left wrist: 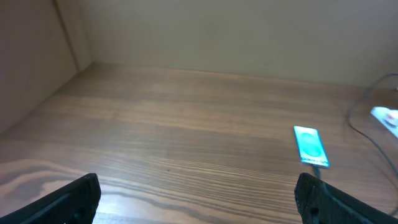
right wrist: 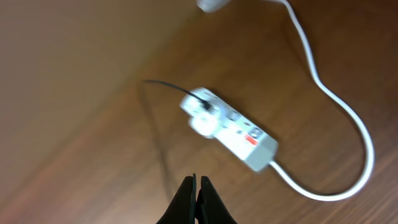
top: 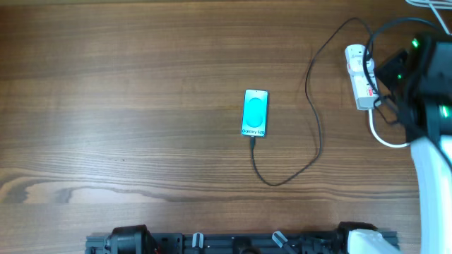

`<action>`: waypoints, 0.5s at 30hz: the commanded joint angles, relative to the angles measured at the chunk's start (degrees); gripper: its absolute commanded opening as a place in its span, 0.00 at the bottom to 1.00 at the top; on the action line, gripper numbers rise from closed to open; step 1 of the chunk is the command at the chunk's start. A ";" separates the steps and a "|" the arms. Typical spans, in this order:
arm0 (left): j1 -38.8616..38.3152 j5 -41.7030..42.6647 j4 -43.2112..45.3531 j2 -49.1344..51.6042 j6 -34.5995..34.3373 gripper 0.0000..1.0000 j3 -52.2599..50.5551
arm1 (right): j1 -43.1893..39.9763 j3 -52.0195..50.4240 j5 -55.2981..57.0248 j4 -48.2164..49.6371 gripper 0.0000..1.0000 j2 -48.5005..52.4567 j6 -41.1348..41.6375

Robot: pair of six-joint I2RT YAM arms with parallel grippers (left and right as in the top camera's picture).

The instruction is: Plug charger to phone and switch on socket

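The phone [top: 255, 112] lies flat mid-table with its cyan screen up, and shows far right in the left wrist view [left wrist: 310, 146]. The charger [top: 316, 134], a thin black cable, meets the phone's near end, loops right and runs up to a white plug adapter [right wrist: 202, 121] seated in the socket [top: 361, 81]. In the right wrist view the socket [right wrist: 233, 127] is a white strip with a red switch mark. My right gripper [right wrist: 197, 178] is shut and holds nothing, hovering just short of the socket. My left gripper [left wrist: 199, 199] is wide open over bare wood, well left of the phone.
The socket's thick white cord [top: 387, 137] curves off its near end toward the right arm [top: 424, 85]. Another white cord end [right wrist: 214, 3] lies beyond the socket. A wall rises along the far table edge [left wrist: 217, 68].
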 commanded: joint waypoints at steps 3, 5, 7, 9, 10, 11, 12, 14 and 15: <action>-9.07 -3.65 0.20 -0.28 0.81 1.00 -0.35 | 2.89 0.31 -0.74 4.59 0.05 -14.01 1.07; -11.04 -3.67 0.35 -0.28 0.28 1.00 -0.37 | 2.89 0.31 -0.74 5.29 0.04 -16.85 1.07; -11.28 -4.02 0.39 -0.28 -0.72 1.00 -0.37 | 2.86 0.31 -0.74 5.60 0.04 -18.18 0.85; -10.10 -4.07 0.28 -0.28 -0.94 1.00 -0.37 | 2.89 0.31 -0.83 6.91 0.04 -18.91 -0.37; -9.40 -4.09 0.17 -0.28 -1.40 1.00 -0.37 | 2.86 0.31 -1.01 7.23 0.04 -18.91 -0.39; -8.57 -4.09 0.17 -0.28 -1.99 1.00 -0.37 | 2.86 0.31 -1.31 7.74 0.04 -18.91 -0.39; -7.61 -4.09 0.15 -0.28 -1.97 1.00 -0.37 | 2.86 0.31 -1.70 8.26 0.04 -18.91 -0.37; -4.98 -4.11 0.17 -0.28 -1.95 1.00 -0.37 | 2.86 0.31 -2.56 9.40 0.05 -18.91 -0.22; -4.31 -4.13 0.20 -0.28 -1.92 1.00 -0.37 | 2.86 0.31 -2.54 9.75 0.04 -18.91 -0.20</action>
